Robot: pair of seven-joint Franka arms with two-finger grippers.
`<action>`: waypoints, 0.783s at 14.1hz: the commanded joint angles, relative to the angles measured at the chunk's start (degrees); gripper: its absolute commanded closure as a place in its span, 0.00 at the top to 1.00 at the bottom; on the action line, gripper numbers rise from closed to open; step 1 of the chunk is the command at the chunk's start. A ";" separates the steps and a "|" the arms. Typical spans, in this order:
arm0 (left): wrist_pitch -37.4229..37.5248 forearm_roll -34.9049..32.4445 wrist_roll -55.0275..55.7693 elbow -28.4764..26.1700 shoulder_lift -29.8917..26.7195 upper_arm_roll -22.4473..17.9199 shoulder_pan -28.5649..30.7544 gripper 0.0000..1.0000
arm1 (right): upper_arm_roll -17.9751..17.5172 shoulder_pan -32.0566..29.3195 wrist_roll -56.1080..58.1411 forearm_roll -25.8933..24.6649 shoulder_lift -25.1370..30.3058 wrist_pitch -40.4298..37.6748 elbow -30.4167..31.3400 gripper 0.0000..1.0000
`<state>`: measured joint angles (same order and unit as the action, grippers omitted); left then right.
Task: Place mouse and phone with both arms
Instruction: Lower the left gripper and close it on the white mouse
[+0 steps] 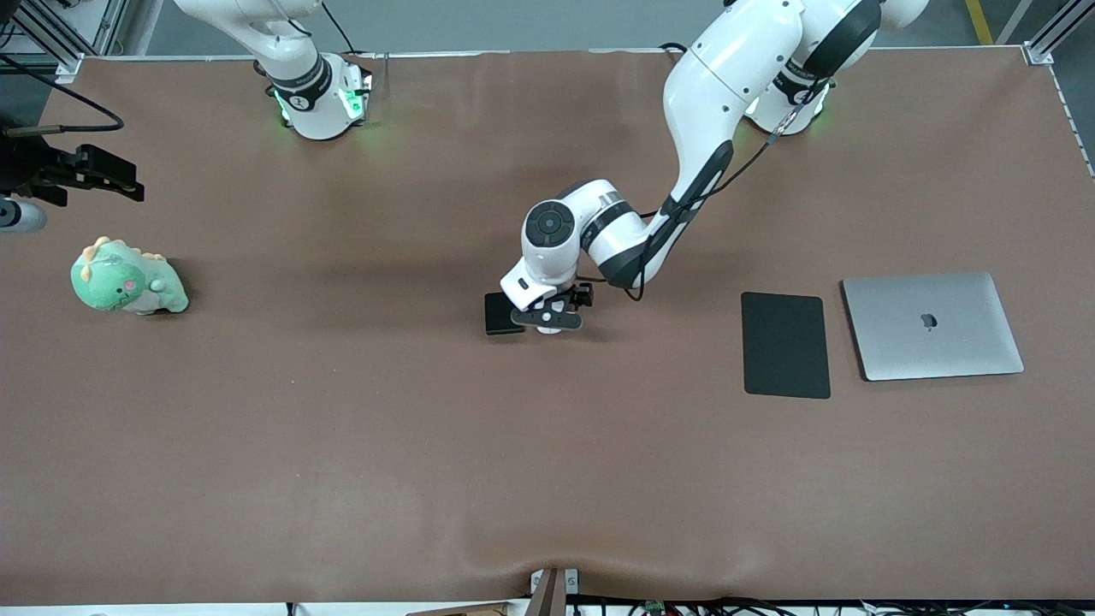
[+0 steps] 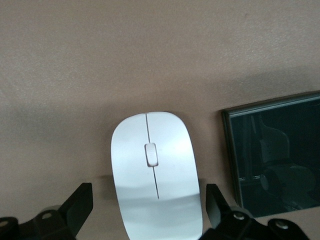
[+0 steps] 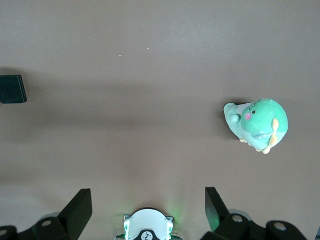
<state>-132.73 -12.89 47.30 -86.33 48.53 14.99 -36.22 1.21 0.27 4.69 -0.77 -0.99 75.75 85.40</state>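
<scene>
My left end effector (image 1: 547, 322) hangs low over the middle of the brown surface (image 1: 342, 428), its fingers (image 2: 80, 202) spread wide to either side of the mouse (image 2: 154, 170) and not touching it; it grips nothing. In my left wrist view the white mouse lies flat between those fingers, its grey centre line and scroll wheel facing up, with a bare gap showing on each side. The phone (image 1: 500, 313) lies flat on the surface just beside the mouse, toward the right arm's end, its dark glass reflecting my wrist; from the front most of the mouse is hidden under my left hand while the phone's edge sticks out from beneath it. My right end effector (image 3: 147, 205) waits high above the right arm's end of the surface, fingers (image 3: 77, 207) parted and empty, looking straight down on its own green-lit base (image 3: 147, 227). A green plush dinosaur (image 1: 128, 278) sits on the surface toward that same end, well apart from the mouse and phone. Toward the left arm's end lie a thin black mat (image 1: 785, 345) and, beside it, a closed silver laptop (image 1: 932, 326), both flat on the surface and apart from each other.
</scene>
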 commanded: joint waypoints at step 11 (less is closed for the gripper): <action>1.41 -1.96 2.00 1.60 -2.55 -0.83 0.61 0.00 | -0.59 -0.53 0.14 1.56 -1.12 -0.52 -0.68 1.00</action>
<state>-132.95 -13.36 47.35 -84.63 48.63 14.77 -36.03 1.07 0.27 4.70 -0.18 -1.59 75.74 85.40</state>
